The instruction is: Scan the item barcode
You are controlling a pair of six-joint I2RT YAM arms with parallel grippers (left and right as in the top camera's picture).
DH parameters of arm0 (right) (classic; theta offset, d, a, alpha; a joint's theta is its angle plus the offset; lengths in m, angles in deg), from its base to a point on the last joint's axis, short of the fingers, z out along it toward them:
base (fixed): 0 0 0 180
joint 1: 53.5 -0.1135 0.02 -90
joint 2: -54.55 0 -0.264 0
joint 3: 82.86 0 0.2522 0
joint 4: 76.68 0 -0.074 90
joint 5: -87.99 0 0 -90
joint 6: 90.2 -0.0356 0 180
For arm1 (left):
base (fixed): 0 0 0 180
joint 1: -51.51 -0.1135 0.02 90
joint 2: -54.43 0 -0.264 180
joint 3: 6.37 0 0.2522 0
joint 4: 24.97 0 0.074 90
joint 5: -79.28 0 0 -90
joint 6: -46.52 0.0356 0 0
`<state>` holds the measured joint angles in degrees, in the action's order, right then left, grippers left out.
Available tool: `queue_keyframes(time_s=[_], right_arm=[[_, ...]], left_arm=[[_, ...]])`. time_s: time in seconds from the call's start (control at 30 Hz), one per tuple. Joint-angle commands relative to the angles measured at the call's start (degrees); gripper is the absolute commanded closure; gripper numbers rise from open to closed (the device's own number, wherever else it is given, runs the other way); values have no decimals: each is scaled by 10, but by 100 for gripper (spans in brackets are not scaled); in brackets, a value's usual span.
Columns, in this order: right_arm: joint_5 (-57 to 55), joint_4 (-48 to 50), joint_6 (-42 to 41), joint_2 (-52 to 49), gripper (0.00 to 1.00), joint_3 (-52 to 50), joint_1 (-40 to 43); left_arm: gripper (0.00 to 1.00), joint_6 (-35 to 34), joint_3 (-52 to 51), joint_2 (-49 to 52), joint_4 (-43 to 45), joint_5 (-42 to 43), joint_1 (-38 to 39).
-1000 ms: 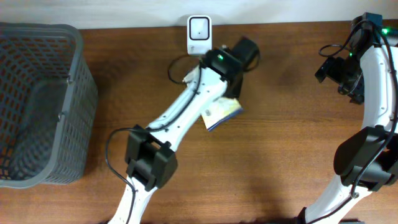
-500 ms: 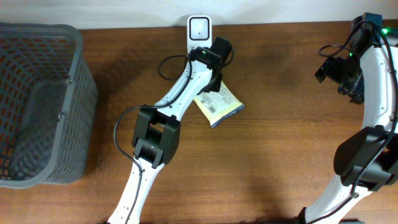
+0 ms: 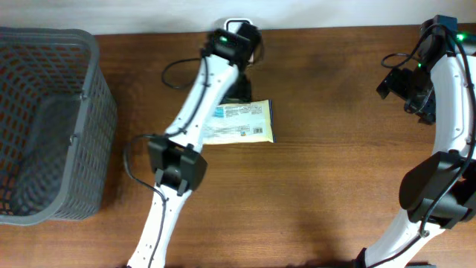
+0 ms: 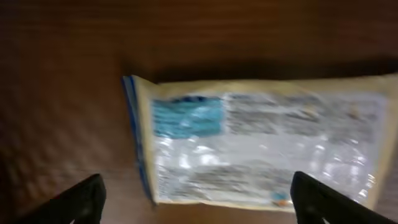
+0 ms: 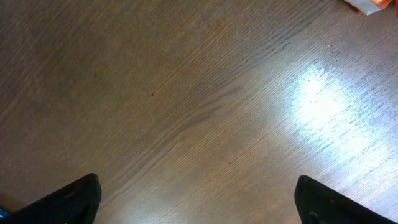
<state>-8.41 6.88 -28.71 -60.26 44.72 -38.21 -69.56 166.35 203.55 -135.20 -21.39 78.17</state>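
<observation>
1. From overhead, the white scanner (image 3: 236, 21) stood at the far edge of the wooden table (image 3: 335, 164), mostly covered by the left gripper (image 3: 239, 37) poised over it.
2. The task's packet (image 3: 242, 121) lay flat on the table just on the near side of the scanner. Its long side ran left to right, and the left arm (image 3: 195, 104) crossed over its left end.
3. A grey mesh basket (image 3: 89, 82) sat well to the left of the scanner. Through its open top, only its own mesh floor showed.
4. The right gripper (image 3: 394, 80) hung well to the right of the scanner, over bare wood. Its fingers could not be made out from above.
5. In the left wrist view, which was blurred, the packet (image 4: 261, 149) lay printed face up with a blue patch near one end. The left gripper (image 4: 199, 205) had its fingers (image 4: 81, 199) spread wide and pinched nothing, and the packet was apart from both tips.
6. In the right wrist view, the right gripper (image 5: 196, 202) had its fingers (image 5: 68, 199) spread wide over bare table (image 5: 186, 93), with a glare patch on the wood. A small pale scrap (image 5: 373, 5) showed at the upper corner, too cut off to identify.
</observation>
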Motion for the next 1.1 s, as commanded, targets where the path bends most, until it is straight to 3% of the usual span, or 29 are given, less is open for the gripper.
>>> queue_keyframes(time_s=[0.0, 0.1, 0.33, 0.5, 0.6, 0.93, 0.97, 1.0, 1.03, 1.07], right_arm=[[-5, 0, -3, 1, 1, 6, -2], [-5, 0, -3, 1, 1, 6, -2], [-5, 0, -3, 1, 1, 6, -2], [-5, 0, -3, 1, 1, 6, -2], [-5, 0, -3, 1, 1, 6, -2], [-5, 0, -3, 1, 1, 6, -2], [-5, 0, -3, 1, 1, 6, -2], [-5, 0, -3, 1, 1, 6, -2], [-5, 0, -3, 1, 1, 6, -2], [-5, 0, -3, 1, 1, 6, -2]], left_arm=[[1, 77, 4, 0, -3, 107, -65], [1, 94, 4, -11, -3, 158, -87], [1, 119, 3, -133, -3, 157, -86], [1, 119, -212, -188, 8, 139, -85], [1, 107, -345, -188, 108, 139, -85], [0, 90, -583, -187, 390, 165, -93], [6, 90, -598, -187, 405, 167, -93], [27, 90, -602, -187, 407, 172, -93], [71, 90, -603, -187, 408, 171, -93], [100, 90, -600, -188, 407, 170, -93]])
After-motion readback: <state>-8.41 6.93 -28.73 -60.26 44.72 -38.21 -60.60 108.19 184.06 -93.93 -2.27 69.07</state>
